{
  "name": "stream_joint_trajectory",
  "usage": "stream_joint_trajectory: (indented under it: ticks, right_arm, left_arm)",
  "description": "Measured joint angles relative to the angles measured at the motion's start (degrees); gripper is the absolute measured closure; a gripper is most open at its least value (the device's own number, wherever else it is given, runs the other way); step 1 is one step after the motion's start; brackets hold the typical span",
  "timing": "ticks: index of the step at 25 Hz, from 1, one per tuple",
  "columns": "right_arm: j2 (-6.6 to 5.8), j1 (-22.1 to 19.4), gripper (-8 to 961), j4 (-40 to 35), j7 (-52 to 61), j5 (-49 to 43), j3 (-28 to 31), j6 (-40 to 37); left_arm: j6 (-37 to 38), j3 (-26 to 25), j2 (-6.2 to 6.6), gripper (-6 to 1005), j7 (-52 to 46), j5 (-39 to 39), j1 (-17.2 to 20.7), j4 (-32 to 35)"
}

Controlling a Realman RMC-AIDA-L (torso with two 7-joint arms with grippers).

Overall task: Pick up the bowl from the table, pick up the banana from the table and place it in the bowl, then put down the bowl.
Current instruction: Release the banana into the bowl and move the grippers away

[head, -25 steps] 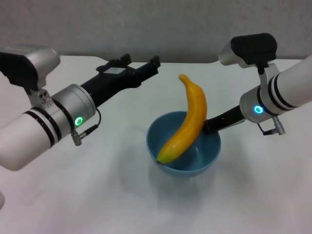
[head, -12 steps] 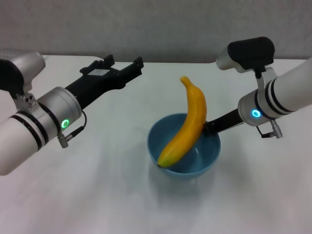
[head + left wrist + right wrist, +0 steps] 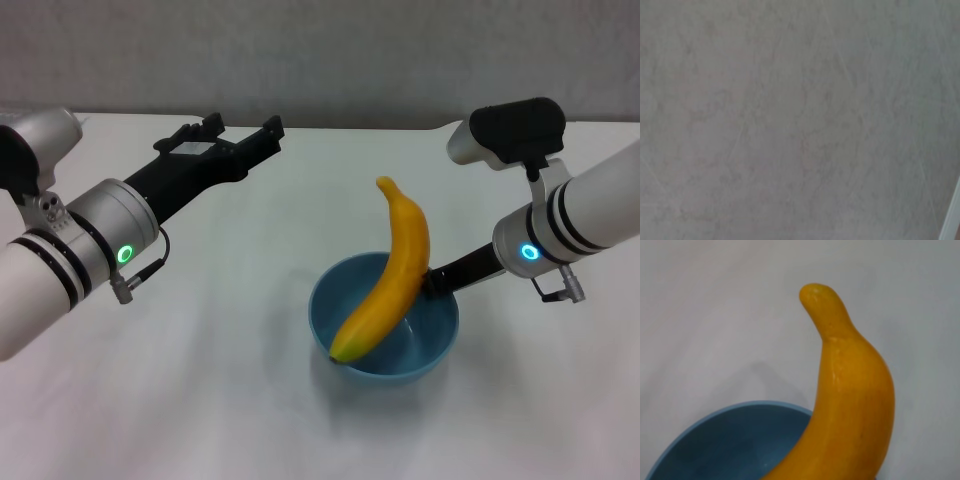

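banana point(image 3: 388, 280) in bowl point(image 3: 436, 340), right gripper point(image 3: 432, 282) at rim

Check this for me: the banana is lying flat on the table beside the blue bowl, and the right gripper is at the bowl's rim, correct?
Not quite. The banana is inside the blue bowl, leaning on its rim with the stem poking up past it, as the head view shows. The rest holds: the right gripper is at the bowl's rim, on its right side.

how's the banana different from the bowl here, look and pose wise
The banana is yellow-orange, long and curved; the bowl is light blue, round and deep. The banana leans tilted, its lower end on the bowl's near rim and its stem end sticking out past the far rim, while the bowl is upright. The banana is longer than the bowl is wide. Both look smooth and glossy.
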Motion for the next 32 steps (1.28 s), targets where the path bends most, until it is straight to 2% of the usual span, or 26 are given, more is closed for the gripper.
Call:
stream_joint_trajectory:
  ticks: [32]
  right_arm:
    - [0.16,-1.15,823,0.53,0.09,0.86,-0.61,-0.77]
  left_arm:
    - [-0.52,-0.79,-0.14,100,-0.38,-0.22,0.2,0.78]
